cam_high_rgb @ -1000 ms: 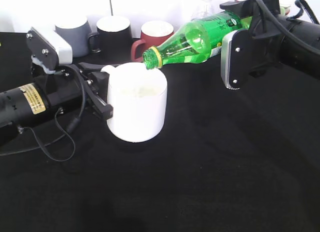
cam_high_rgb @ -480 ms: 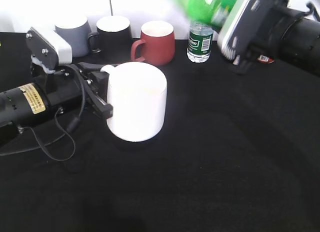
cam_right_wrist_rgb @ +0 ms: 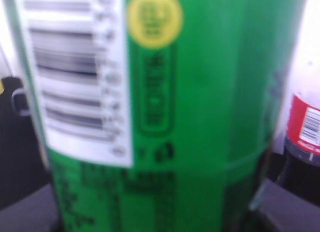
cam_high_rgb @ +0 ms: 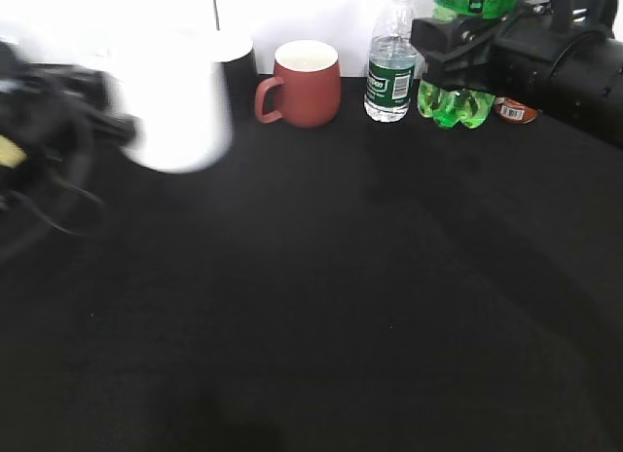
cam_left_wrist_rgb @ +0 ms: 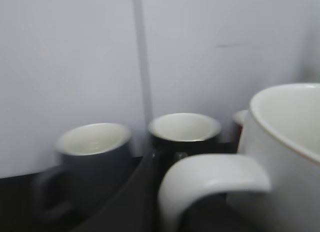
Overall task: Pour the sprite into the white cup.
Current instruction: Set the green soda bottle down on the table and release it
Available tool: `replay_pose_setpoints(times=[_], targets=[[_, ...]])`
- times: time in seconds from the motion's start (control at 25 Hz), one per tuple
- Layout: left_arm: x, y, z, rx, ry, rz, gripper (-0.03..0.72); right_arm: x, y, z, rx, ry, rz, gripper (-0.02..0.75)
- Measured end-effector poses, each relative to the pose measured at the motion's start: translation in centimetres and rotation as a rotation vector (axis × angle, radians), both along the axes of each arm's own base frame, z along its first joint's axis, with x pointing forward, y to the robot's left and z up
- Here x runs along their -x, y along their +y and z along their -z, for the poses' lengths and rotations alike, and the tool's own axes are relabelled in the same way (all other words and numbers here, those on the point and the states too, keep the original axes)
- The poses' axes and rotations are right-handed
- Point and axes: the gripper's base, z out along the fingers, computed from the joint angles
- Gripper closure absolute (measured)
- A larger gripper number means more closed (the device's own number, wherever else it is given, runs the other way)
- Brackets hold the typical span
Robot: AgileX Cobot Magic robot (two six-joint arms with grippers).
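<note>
The white cup (cam_high_rgb: pixel 173 106) is a blurred shape at the back left. My left gripper (cam_high_rgb: pixel 115 131), also blurred, is shut on its handle. In the left wrist view the cup (cam_left_wrist_rgb: pixel 287 137) fills the right side, its handle (cam_left_wrist_rgb: pixel 210 174) lies against a dark finger (cam_left_wrist_rgb: pixel 137 197). The sprite (cam_high_rgb: pixel 456 103) stands upright at the back right, next to the water bottle. My right gripper (cam_high_rgb: pixel 463 55) is shut round its middle. In the right wrist view the sprite label (cam_right_wrist_rgb: pixel 165 117) fills the frame between the grey fingers (cam_right_wrist_rgb: pixel 27 212).
A red mug (cam_high_rgb: pixel 307 70) and a clear water bottle (cam_high_rgb: pixel 391 67) stand at the back middle. A grey mug (cam_left_wrist_rgb: pixel 92 157) and a black mug (cam_left_wrist_rgb: pixel 185 134) stand behind the cup. A cola bottle (cam_right_wrist_rgb: pixel 305 142) is right of the sprite. A white wall runs behind.
The sprite went from tilted over the cup to upright and moved to the back right. The left gripper has carried the white cup to the back left.
</note>
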Motion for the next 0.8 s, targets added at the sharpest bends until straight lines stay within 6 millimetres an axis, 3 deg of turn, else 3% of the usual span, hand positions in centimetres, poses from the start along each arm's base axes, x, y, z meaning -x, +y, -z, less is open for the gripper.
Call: replay_pose_setpoints(times=[0.2,0.36,0.48,0.8], targets=[[-1.3,8.5,-0.1,0.000,-0.002,-0.278,0.632,0.0,0.0,0.0,-0.005,0.002,0.004,0.335],[-3.1,13.9,-1.1,0.001,-0.050,-0.440,0.632,0.0,-0.1,0.0,-0.011,0.005,0.010,0.335],[-6.1,15.2,0.2,-0.006,-0.015,-0.460,0.632,-0.1,-0.2,0.0,-0.019,0.008,0.022,0.335],[-14.5,16.7,6.5,-0.012,0.000,-0.456,0.632,-0.1,-0.2,0.0,-0.012,0.003,0.023,0.335]])
